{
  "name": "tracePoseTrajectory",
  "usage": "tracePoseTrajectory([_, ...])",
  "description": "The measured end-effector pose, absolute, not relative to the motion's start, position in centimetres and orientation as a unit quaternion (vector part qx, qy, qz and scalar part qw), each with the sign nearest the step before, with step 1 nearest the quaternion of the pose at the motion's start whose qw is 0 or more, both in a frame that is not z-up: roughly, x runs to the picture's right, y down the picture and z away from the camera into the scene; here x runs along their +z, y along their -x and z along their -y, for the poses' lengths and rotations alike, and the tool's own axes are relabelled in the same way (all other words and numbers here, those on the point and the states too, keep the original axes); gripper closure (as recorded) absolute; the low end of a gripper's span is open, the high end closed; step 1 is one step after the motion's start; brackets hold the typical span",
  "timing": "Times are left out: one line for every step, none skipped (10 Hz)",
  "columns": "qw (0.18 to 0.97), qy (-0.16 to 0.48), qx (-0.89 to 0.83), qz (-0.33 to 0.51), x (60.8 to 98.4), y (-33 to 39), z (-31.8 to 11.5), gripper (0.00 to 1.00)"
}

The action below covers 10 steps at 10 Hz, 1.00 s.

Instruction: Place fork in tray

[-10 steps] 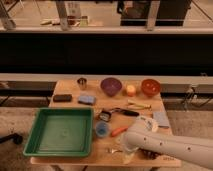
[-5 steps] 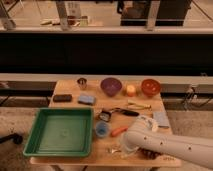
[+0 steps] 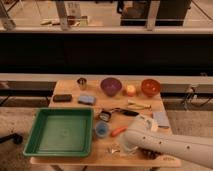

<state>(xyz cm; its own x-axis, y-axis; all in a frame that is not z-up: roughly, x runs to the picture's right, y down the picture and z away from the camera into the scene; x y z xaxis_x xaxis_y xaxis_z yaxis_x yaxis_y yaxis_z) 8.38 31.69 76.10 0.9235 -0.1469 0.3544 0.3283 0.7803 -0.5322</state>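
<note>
The green tray (image 3: 36, 131) lies on the left front part of the wooden table. A small silvery piece that looks like the fork (image 3: 113, 149) lies near the table's front edge, right of the tray, and is partly hidden. My white arm reaches in from the lower right. Its end, with the gripper (image 3: 125, 146), sits low over the table right beside that silvery piece. The arm covers most of the gripper. Whether it touches the fork cannot be told.
A blue cup (image 3: 101, 130) and an orange carrot (image 3: 118, 131) lie just behind the gripper. Farther back are a black-handled utensil (image 3: 121, 112), a yellowish-green utensil (image 3: 139, 105), a purple bowl (image 3: 110, 86), an orange bowl (image 3: 150, 87), a metal cup (image 3: 81, 82) and a blue sponge (image 3: 86, 99).
My arm's end has stayed almost in place. The objects on the table have not moved.
</note>
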Motion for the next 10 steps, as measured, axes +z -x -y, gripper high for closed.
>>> tracePoseTrajectory([0.931, 0.307, -0.127, 0.149, 76.12, -8.33, -31.71, 0.62])
tracePoseTrajectory([0.931, 0.305, -0.13, 0.149, 75.99, -8.37, -31.54, 0.68])
tracePoseTrajectory([0.931, 0.306, -0.131, 0.149, 75.95, -8.38, -31.5, 0.68])
tracePoseTrajectory([0.931, 0.307, -0.131, 0.149, 75.92, -8.4, -31.56, 0.65])
tracePoseTrajectory([0.931, 0.308, -0.13, 0.149, 76.01, -8.42, -31.64, 0.66])
tracePoseTrajectory([0.93, 0.31, -0.129, 0.15, 76.16, -8.45, -31.71, 0.66])
tracePoseTrajectory([0.928, 0.316, -0.126, 0.15, 76.41, -8.63, -32.0, 0.66])
tracePoseTrajectory([0.928, 0.317, -0.128, 0.149, 76.54, -8.75, -32.07, 0.74])
tracePoseTrajectory([0.928, 0.317, -0.129, 0.149, 76.42, -8.84, -32.02, 0.83])
tracePoseTrajectory([0.928, 0.315, -0.129, 0.148, 76.37, -9.1, -31.86, 0.95])
